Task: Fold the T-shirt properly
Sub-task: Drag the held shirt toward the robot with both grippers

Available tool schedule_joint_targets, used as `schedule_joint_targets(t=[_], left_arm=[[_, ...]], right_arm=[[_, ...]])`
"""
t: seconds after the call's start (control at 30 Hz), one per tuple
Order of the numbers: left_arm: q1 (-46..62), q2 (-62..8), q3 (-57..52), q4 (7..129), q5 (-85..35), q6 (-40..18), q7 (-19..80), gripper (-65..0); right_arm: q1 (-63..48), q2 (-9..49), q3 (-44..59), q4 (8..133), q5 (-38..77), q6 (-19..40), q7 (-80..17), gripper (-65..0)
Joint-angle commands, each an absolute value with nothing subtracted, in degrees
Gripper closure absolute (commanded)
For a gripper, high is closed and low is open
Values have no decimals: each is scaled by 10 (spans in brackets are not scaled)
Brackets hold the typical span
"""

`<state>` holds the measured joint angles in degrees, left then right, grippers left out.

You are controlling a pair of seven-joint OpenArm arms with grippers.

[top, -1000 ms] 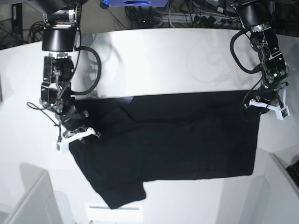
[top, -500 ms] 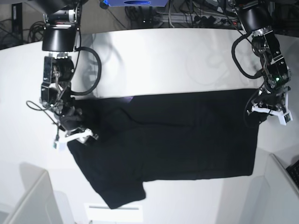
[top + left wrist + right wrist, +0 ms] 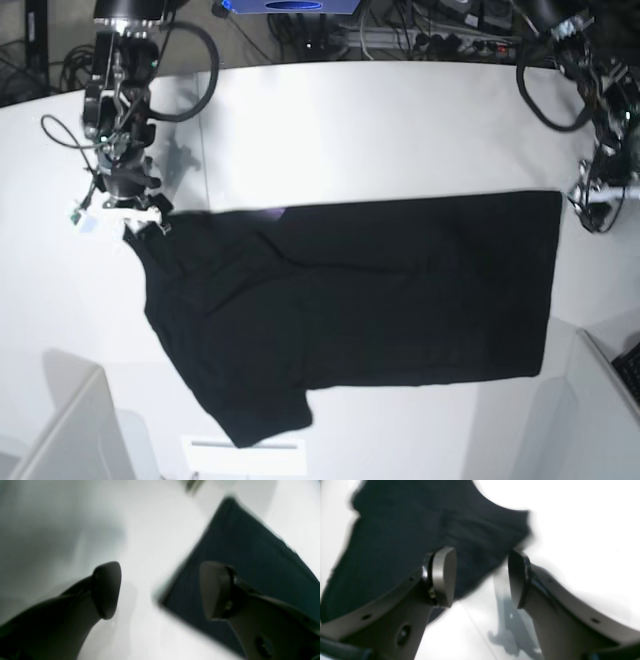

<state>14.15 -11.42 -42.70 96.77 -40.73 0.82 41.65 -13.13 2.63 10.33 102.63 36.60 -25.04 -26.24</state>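
The black T-shirt (image 3: 380, 300) lies spread flat on the white table (image 3: 380, 130), plain side up, with one sleeve pointing to the near left. My right gripper (image 3: 118, 222) hovers at the shirt's far left corner. In the right wrist view it (image 3: 481, 577) is open, and the dark cloth (image 3: 402, 530) lies below and behind its fingers. My left gripper (image 3: 600, 195) stands just off the shirt's far right corner. The left wrist view shows it (image 3: 160, 590) open above the bare table, with the shirt corner (image 3: 245, 560) under one finger. Neither gripper holds anything.
Cables and equipment (image 3: 420, 30) crowd the far edge of the table. White partitions rise at the near left (image 3: 70, 430) and near right (image 3: 590, 410). A white strip (image 3: 245, 450) lies by the shirt's near sleeve.
Both grippers have opened and let go of the shirt's corners. Both arms rose and drew back toward the far side. The shirt's far edge now lies straight and flat.
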Motion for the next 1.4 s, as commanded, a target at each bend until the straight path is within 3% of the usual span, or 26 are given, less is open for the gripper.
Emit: schedule_joint_targets(t=[0.0, 0.1, 0.3, 0.43, 0.93, 1.37], left_arm=[[150, -122, -433, 977, -428, 2, 405, -472], [184, -119, -429, 976, -435, 1, 402, -472], [178, -107, -429, 915, -435, -64, 402, -472], [160, -106, -429, 902, -435, -65, 402, -472], [69, -89, -429, 842, -343, -65, 402, -471], [39, -87, -403, 787, -341, -65, 402, -469]], right_arm=[[-131, 23, 102, 1040, 371, -241, -250, -321], [-150, 13, 101, 1033, 371, -241, -227, -321], [-152, 4, 101, 998, 371, -216, -215, -321], [-150, -7, 121, 992, 371, -186, -215, -321], [-73, -10, 134, 886, 371, -184, -215, -323], [-47, -9, 133, 842, 368, -184, -215, -318]])
